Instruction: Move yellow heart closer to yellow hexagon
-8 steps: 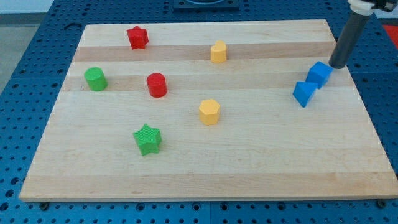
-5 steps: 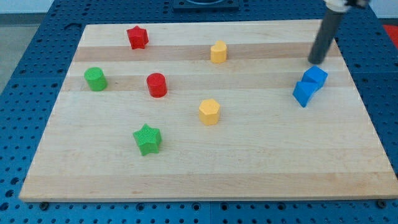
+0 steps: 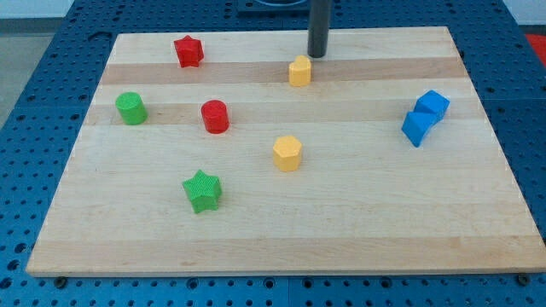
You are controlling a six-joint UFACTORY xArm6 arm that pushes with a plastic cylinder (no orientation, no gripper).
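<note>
The bench is a pale wooden board with faint lengthwise bands, resting on a blue perforated plate that shows on every side of it; the yellow heart serves as the landmark, and it stands near the view's top edge of the board, a little right of centre; it is too small to tell which way its point faces or where its long axis runs. My tip stands just beside the yellow heart, toward the view's top and right of it — very close, though contact cannot be made out; the dark rod rises straight up out of the view from there. The arm carries no claw, only this rod, so of spread or pressed together there is nothing to tell. The yellow hexagon lies well below the yellow heart, toward the view's bottom and slightly left of it; the two are clearly apart. Left of the yellow heart and a little lower sits the red cylinder; farther left at about that level, the green cylinder; the red star is left of the yellow heart and slightly higher. The green star lies far below and left of the heart; two blue blocks — touching one another — stand well to its right and lower.
</note>
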